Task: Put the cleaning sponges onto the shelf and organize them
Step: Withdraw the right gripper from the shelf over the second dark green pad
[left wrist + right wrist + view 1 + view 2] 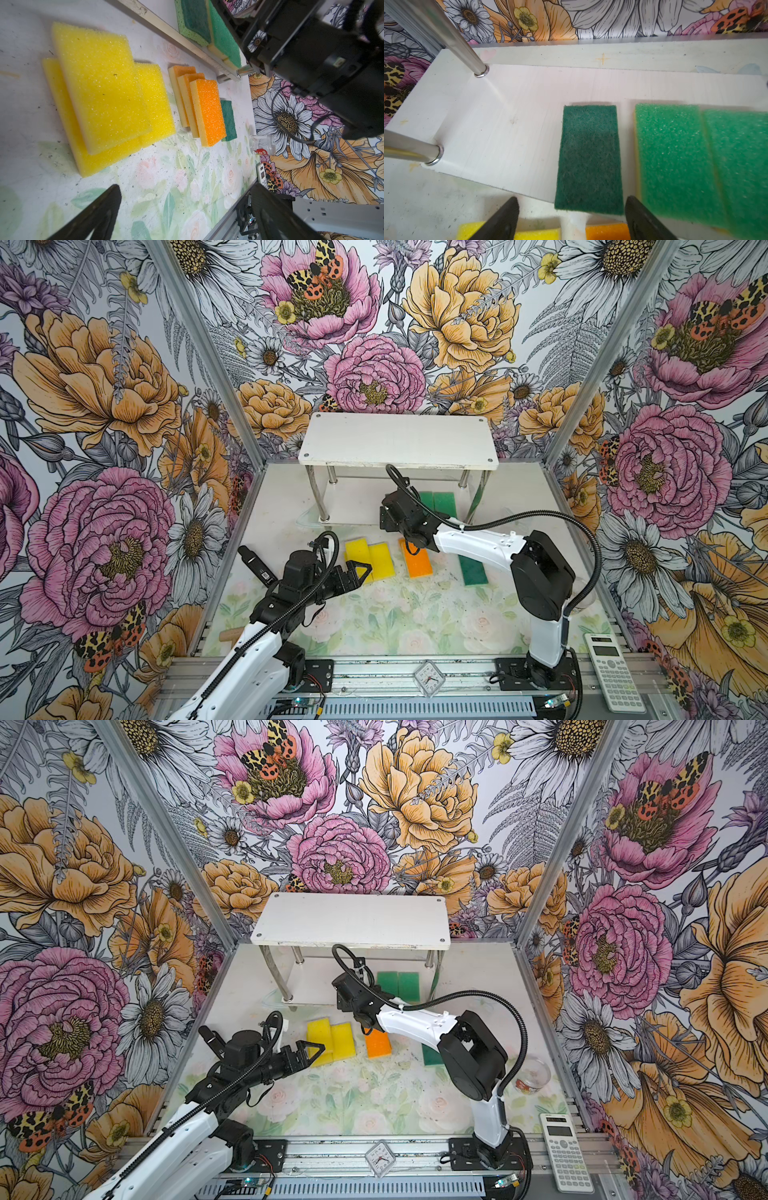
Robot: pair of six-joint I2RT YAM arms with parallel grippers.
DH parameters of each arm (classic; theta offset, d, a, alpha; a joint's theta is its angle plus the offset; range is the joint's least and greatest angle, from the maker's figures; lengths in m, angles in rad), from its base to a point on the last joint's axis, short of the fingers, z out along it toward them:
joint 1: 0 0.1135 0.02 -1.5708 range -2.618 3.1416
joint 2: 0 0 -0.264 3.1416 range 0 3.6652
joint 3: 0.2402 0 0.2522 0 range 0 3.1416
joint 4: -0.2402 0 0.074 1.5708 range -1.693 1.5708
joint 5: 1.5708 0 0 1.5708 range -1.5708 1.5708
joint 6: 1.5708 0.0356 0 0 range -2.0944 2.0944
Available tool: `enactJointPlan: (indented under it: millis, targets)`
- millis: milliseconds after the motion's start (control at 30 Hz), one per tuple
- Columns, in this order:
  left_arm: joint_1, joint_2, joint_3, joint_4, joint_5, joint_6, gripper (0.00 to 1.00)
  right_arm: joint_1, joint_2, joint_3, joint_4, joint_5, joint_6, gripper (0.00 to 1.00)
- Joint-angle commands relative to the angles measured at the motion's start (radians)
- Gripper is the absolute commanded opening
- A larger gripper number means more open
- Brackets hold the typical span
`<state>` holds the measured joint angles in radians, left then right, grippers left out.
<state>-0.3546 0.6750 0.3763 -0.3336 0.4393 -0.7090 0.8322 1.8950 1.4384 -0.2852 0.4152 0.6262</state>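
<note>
A table (pixel 374 614) with a pale floral mat is enclosed by flowered walls (pixel 104 406). The shelf (pixel 399 439) is set at upper centre of both top views. The right gripper (pixel 571 208) is stretched to its lower board, jaws apart either side of a dark green sponge (pixel 588 160) laid there beside bright green sponges (pixel 675 158). The left gripper (pixel 357 572) is held wide apart at centre-left, by yellow sponges (pixel 368 553) and orange sponges (pixel 417 564) on the table.

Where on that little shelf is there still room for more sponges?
The top board is all bare. On the lower board, the stretch between the chrome legs and the dark green sponge is free. Beyond it, two lighter green sponges lie side by side, so that end is crowded.
</note>
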Motion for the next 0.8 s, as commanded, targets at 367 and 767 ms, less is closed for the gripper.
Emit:
enactJointPlan:
  millis: [367, 767]
  targets:
    - [0.012, -0.011, 0.002, 0.004, -0.005, -0.039, 0.99, 0.016, -0.524, -0.411, -0.129, -0.118, -0.129, 0.93]
    - [0.014, 0.022, 0.045, 0.005, -0.007, -0.053, 0.99, -0.117, -0.898, -0.71, -0.389, -0.173, 0.048, 1.0]
